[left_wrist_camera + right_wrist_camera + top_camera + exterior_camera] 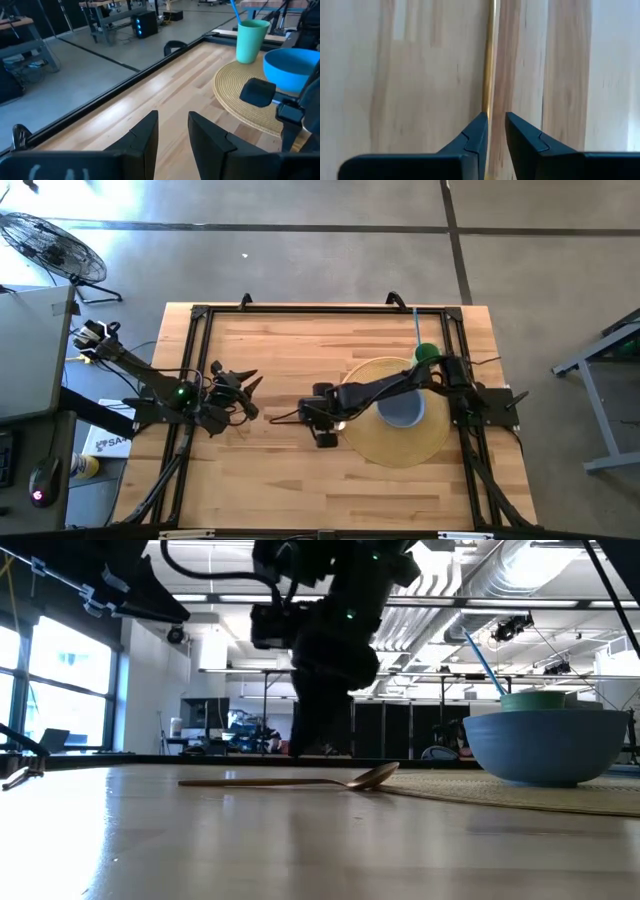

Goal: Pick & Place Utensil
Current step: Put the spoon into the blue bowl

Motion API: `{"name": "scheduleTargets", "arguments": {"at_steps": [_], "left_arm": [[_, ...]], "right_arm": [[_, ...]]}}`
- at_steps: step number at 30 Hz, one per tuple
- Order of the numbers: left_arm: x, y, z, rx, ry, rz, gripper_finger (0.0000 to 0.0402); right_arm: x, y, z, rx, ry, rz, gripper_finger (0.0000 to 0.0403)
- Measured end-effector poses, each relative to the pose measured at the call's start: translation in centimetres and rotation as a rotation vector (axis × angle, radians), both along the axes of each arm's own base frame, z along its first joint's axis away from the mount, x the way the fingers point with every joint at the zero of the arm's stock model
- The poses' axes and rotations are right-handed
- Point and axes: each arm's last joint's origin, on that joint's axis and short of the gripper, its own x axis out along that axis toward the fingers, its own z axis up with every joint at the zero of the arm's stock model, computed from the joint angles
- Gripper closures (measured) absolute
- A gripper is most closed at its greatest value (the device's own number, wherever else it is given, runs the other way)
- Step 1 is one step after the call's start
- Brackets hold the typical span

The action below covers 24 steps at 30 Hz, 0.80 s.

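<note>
A gold spoon lies on the wooden table, its bowl resting against the edge of the round woven mat and its handle flat on the wood. My right gripper hangs over the handle and points steeply down. Its fingers stand a narrow gap apart and hold nothing. In the high view it is just left of the mat. My left gripper waits open and empty near the table's left side.
A blue bowl sits on the mat. A green cup with a blue straw stands at the mat's far edge. A black metal frame runs around the tabletop. Bare wood lies between the two arms and along the near edge.
</note>
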Motion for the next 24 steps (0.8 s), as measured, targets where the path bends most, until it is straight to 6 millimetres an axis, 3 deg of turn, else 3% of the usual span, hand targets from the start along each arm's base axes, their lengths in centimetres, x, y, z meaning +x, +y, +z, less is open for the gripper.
{"name": "scheduleTargets", "arguments": {"at_steps": [4,8,12,24], "left_arm": [[0.0,0.0,0.0,-0.006,-0.006,-0.001,0.0298],[0.0,0.0,0.0,-0.009,-0.009,-0.002,0.0298],[0.0,0.0,0.1,-0.01,-0.01,-0.002,0.0298],[0.1,0.0,0.0,-0.013,-0.008,-0.006,0.0298]], "right_arm": [[0.8,0.1,-0.4,0.013,-0.063,0.0,0.0343],[1.7,-0.7,-2.7,0.044,-0.066,-0.017,0.0343],[2.5,-1.1,-3.4,0.064,-0.045,-0.034,0.0342],[1.9,-1.7,-2.7,0.062,0.095,-0.094,0.0343]]}}
